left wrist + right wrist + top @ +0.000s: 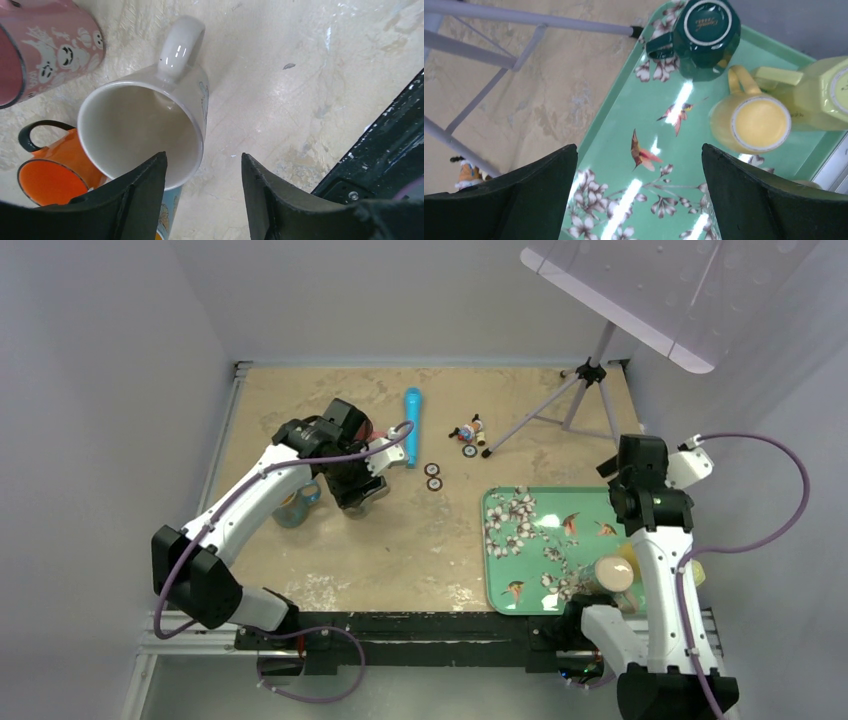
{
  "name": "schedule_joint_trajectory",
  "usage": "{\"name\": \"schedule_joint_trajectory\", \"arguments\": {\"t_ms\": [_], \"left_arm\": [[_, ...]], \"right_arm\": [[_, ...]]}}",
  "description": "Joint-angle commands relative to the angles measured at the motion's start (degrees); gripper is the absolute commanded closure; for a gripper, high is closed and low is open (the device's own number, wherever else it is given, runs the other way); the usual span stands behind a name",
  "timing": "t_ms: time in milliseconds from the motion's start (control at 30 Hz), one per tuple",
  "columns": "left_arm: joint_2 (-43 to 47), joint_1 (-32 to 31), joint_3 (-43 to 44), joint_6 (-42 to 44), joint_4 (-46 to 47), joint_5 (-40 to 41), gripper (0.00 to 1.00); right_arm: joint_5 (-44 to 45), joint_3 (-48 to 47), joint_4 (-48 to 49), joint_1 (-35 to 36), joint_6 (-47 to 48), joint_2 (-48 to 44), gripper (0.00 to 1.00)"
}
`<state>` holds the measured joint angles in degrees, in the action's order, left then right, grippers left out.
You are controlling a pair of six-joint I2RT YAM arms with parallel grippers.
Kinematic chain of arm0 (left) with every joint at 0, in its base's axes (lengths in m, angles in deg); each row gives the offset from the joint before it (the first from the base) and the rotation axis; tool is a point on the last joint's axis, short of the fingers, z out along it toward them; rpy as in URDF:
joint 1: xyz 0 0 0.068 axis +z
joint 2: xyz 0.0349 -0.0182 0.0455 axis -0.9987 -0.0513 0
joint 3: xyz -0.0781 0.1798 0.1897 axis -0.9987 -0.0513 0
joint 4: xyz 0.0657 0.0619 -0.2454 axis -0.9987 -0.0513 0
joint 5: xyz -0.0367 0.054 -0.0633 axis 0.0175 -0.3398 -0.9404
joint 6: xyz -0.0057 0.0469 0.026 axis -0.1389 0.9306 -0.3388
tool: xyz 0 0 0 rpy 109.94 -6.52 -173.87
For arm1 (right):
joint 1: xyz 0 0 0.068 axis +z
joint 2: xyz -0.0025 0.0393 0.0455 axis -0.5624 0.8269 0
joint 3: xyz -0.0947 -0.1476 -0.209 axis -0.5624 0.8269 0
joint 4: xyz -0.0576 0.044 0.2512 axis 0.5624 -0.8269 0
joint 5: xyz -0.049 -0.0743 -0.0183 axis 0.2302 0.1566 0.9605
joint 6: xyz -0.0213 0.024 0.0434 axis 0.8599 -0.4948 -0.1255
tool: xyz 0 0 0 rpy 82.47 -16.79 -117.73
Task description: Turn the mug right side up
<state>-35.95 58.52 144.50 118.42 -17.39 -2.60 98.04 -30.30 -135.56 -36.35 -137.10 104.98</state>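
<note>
A white mug (150, 125) with a white handle sits on the table with its mouth facing up towards the left wrist camera. My left gripper (203, 156) is open just over it. One finger (135, 200) shows against the mug's mouth, the other finger (270, 195) over bare table, and the rim's right side lies between them. In the top view the left gripper (360, 498) hides the mug. My right gripper (639, 147) is open and empty above the green tray (624, 125).
A pink ghost-print mug (45, 45), an orange mug (55, 175) and a blue patterned one (167, 215) crowd the white mug. Upside-down dark green (706, 35) and yellow (756, 122) mugs stand on the tray. A blue tube (412, 425), small toys (467, 432) and a tripod (570, 405) lie farther back.
</note>
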Motion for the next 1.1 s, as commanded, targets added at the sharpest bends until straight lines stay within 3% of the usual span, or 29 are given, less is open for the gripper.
{"name": "schedule_joint_trajectory", "arguments": {"t_ms": [0,100,200,300,367,500,667,867,1067], "left_arm": [[1.83,0.23,6.15,-2.13,-6.62,-3.73,0.39],[2.47,0.24,8.44,-2.83,-8.06,-3.74,0.39],[2.94,0.23,9.79,-3.98,-8.24,-4.80,0.38],[3.05,0.23,9.84,-4.63,-8.09,-6.83,0.38],[2.97,0.26,9.51,-4.81,-7.72,-7.07,0.38],[3.30,0.24,8.59,-4.81,-7.37,-6.52,0.38],[3.17,0.26,7.94,-5.27,-7.26,-6.80,0.38],[2.72,0.23,8.30,-5.81,-7.23,-6.92,0.38],[1.92,0.23,10.00,-5.83,-7.87,-7.49,0.38]], "right_arm": [[-8.65,1.01,-2.86,-1.47,-1.28,-1.57,0.02],[-13.84,-1.03,-9.24,-1.47,-2.10,-0.94,0.02],[-9.64,-3.81,-19.99,-1.45,-7.75,1.75,0.02],[-11.90,-2.86,-21.01,-2.11,-8.38,3.11,0.01],[-15.12,-0.43,-20.92,-2.94,-15.24,-0.30,0.01],[-10.39,3.02,-20.84,-3.10,-25.37,-6.20,0.02],[-8.67,4.98,-20.85,-3.30,-23.26,-2.78,0.01],[-16.87,11.72,-17.22,-3.24,-22.29,-3.58,0.02],[-27.74,13.09,-6.28,-3.31,-15.12,-4.01,0.06]]}}
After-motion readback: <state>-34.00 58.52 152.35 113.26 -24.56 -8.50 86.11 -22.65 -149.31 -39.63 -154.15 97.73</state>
